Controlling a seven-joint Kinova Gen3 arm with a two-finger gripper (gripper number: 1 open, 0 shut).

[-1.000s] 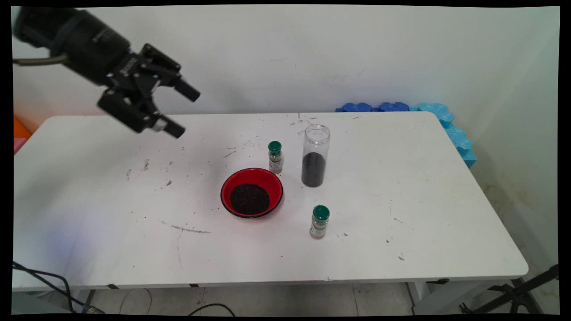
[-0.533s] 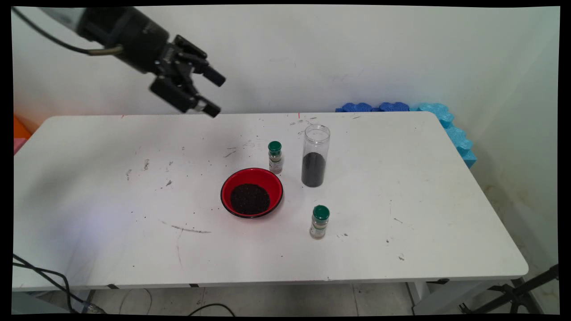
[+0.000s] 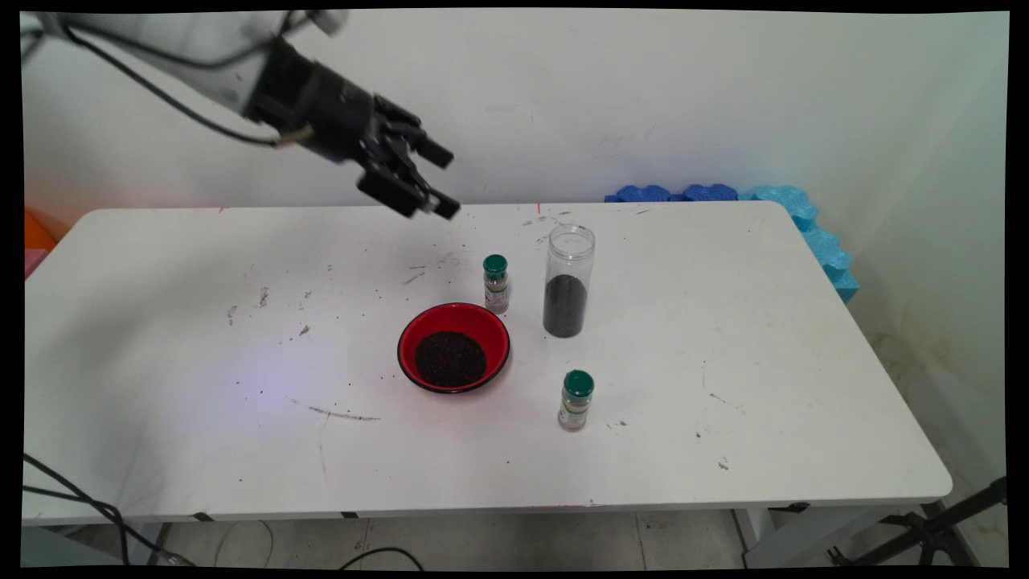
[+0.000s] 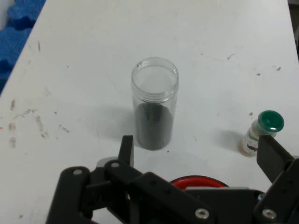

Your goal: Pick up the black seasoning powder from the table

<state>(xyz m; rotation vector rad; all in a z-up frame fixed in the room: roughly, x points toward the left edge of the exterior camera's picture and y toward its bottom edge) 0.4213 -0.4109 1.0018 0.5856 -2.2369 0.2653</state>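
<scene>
Hovering empty with fingers spread, my gripper (image 3: 438, 183) hangs above the table's (image 3: 723, 450) far side. Ahead stands the clear jar (image 4: 154, 103), part-filled with dark grains; beside it a red bowl (image 3: 453, 346) holds more, with a green-capped bottle (image 3: 496, 283) between them.

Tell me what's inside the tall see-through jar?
The tall clear jar has no lid and stands upright on the table. Black grainy stuff fills its lower part; the upper part looks empty. What lies beneath the black stuff is hidden.
</scene>
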